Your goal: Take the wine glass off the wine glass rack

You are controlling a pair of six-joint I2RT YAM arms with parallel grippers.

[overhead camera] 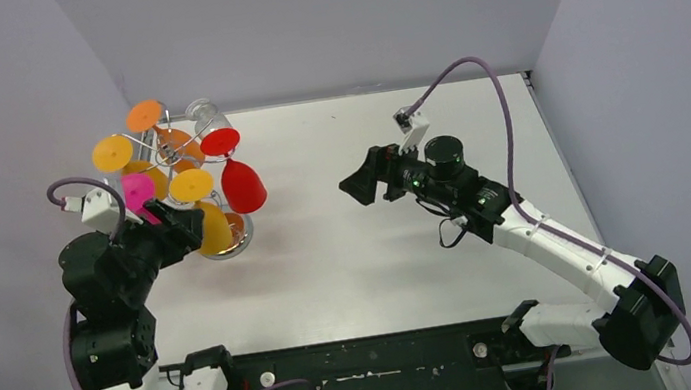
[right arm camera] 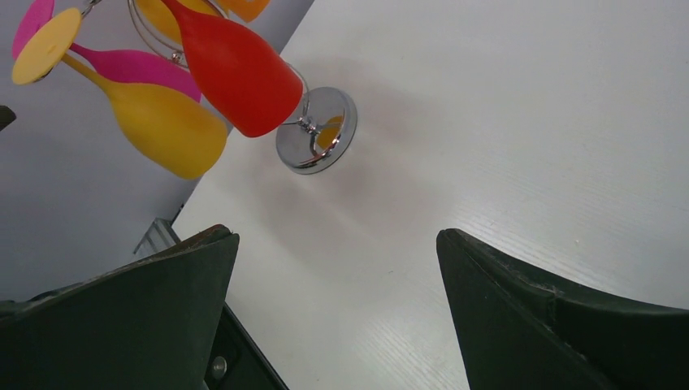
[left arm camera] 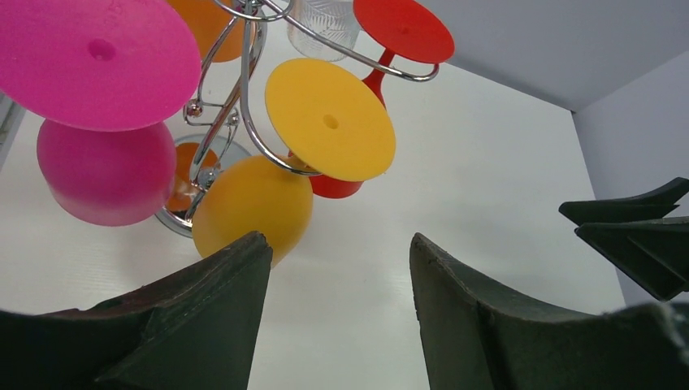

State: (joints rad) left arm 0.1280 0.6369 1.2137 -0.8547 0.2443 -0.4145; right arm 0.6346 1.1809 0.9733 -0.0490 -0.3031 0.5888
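Note:
The wine glass rack [overhead camera: 177,153], silver wire on a round shiny base [overhead camera: 230,247], stands at the far left. Several coloured wine glasses hang upside down from it: yellow [overhead camera: 213,227], red [overhead camera: 244,186], pink [overhead camera: 138,190], orange [overhead camera: 145,114] and a clear one [overhead camera: 202,111]. My left gripper [overhead camera: 186,226] is open and empty, just beside the yellow glass's bowl [left arm camera: 252,199], below its foot [left arm camera: 329,118]. My right gripper [overhead camera: 360,185] is open and empty, to the right of the rack and apart from it. The right wrist view shows the red glass [right arm camera: 240,69] and the base [right arm camera: 317,130].
The white table [overhead camera: 379,251] is walled by grey panels at left, back and right. The rack stands close to the left wall. A purple cable [overhead camera: 496,105] loops above the right arm. The dark base rail [overhead camera: 384,361] runs along the near edge.

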